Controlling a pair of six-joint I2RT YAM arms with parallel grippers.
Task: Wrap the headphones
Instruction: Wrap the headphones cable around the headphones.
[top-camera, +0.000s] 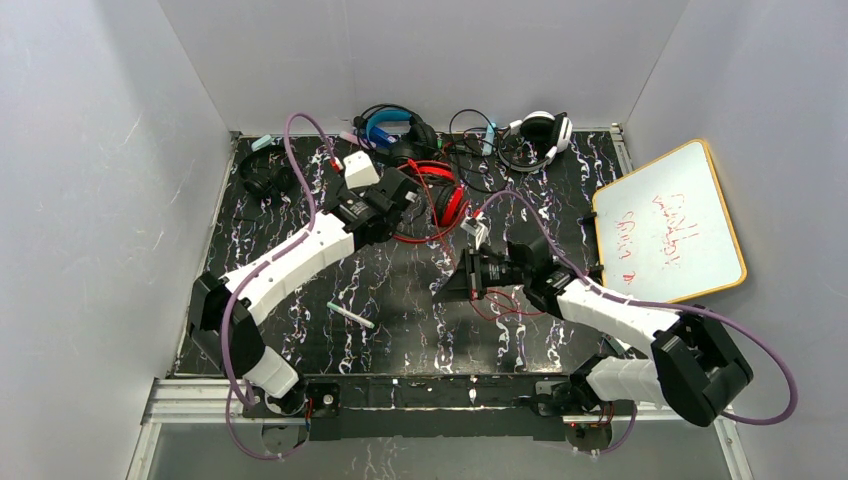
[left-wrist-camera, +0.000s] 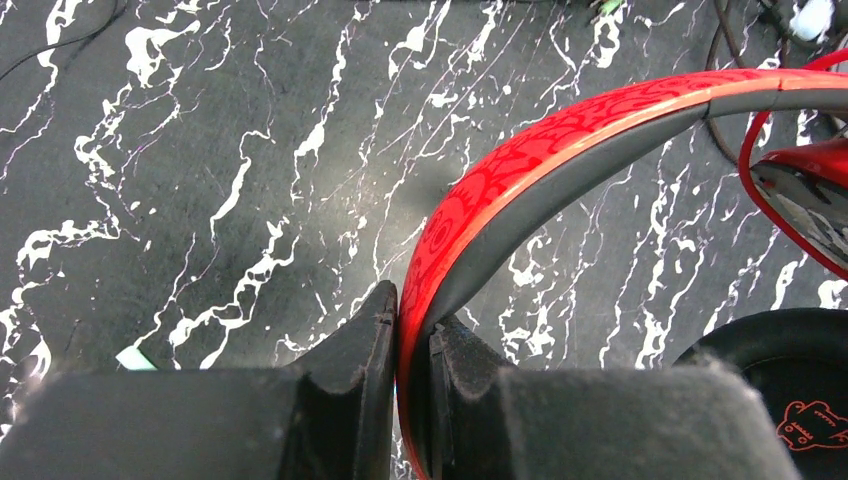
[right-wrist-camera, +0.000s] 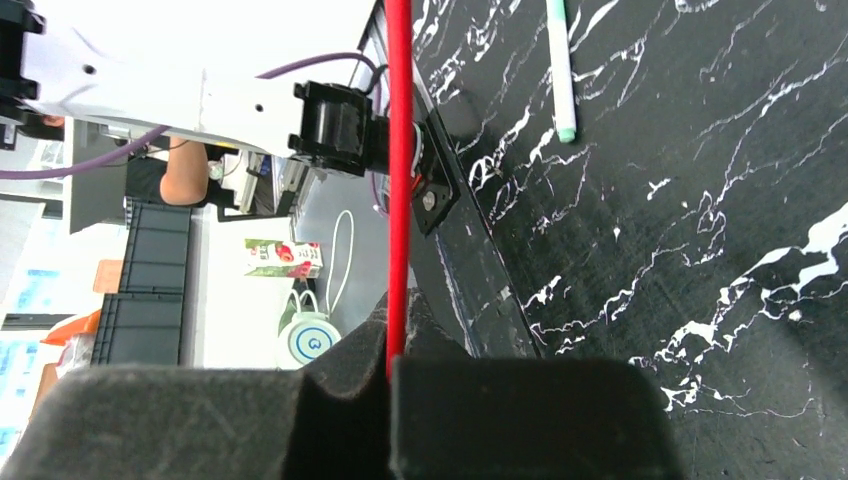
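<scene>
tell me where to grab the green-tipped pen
Probably mid-barrel on the pen, coming straight down from above with the jaws across its width. It lies flat on the table, thin and straight, so only its long sides offer a pinch.

Robotics laboratory cell. A black marbled worktop (top-camera: 300, 300) is boxed in by plain white panels (top-camera: 100, 150). A left arm (top-camera: 290, 262) and a right arm (top-camera: 610, 310) are bolted to a metal rail (top-camera: 200, 395) at its near edge. A handwritten whiteboard (top-camera: 668, 225) sits at the right, and dark storage crates (right-wrist-camera: 140, 300) stand beyond the worktop.
</scene>
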